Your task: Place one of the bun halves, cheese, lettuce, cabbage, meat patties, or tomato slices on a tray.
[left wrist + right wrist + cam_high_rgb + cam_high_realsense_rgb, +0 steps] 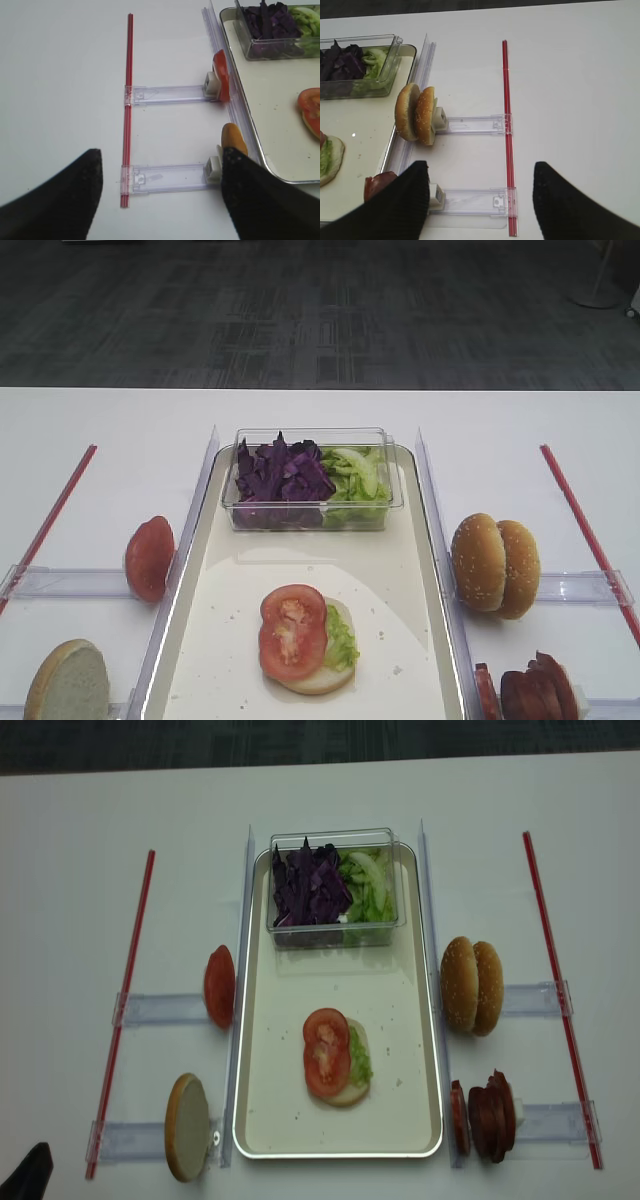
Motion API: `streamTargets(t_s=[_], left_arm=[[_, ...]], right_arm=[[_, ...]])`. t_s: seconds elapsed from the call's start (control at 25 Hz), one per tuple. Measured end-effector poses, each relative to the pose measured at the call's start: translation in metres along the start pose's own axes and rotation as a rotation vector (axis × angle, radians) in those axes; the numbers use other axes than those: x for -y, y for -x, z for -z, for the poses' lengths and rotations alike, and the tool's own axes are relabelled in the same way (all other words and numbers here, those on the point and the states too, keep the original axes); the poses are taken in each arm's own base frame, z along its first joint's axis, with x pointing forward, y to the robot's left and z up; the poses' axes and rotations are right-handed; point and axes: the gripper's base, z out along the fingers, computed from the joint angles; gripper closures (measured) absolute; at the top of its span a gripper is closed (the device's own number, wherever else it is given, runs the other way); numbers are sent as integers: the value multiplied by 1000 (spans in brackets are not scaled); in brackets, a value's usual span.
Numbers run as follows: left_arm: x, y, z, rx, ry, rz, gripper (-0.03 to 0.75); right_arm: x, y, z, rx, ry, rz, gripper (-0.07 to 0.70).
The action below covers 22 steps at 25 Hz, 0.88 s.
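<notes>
On the cream tray (240,610) lies a pale bun half (322,680) with lettuce (343,640) and a tomato slice (292,632) on top. Left of the tray, another tomato slice (220,75) and a bun half (233,140) stand on edge in holders. To the right stand two sesame bun halves (415,114) and the meat patties (488,1114). Cabbage (280,475) fills the left of the clear box. My left gripper (160,195) hangs open and empty over the front left holder. My right gripper (480,200) is open and empty over the patty holder.
The clear plastic box (310,522) sits at the tray's far end. Red strips (125,1000) (555,990) run down both sides of the table. Clear plastic rails (170,93) (472,124) join them to the tray's side walls. Dark carpet lies beyond the far edge.
</notes>
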Motion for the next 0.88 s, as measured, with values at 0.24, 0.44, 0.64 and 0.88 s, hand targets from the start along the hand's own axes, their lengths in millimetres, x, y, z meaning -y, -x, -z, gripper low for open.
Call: streamTargets(t_s=[0.24,0.44,0.64,0.88], left_arm=[[0,0,0,0,0,0,240],[0,0,0,0,0,0,240],[0,0,0,0,0,0,240],[0,0,0,0,0,0,240]], right_arm=[[0,0,0,0,0,0,153],[0,0,0,0,0,0,153],[0,0,0,0,0,-2,153],[0,0,0,-2,0,-2,153]])
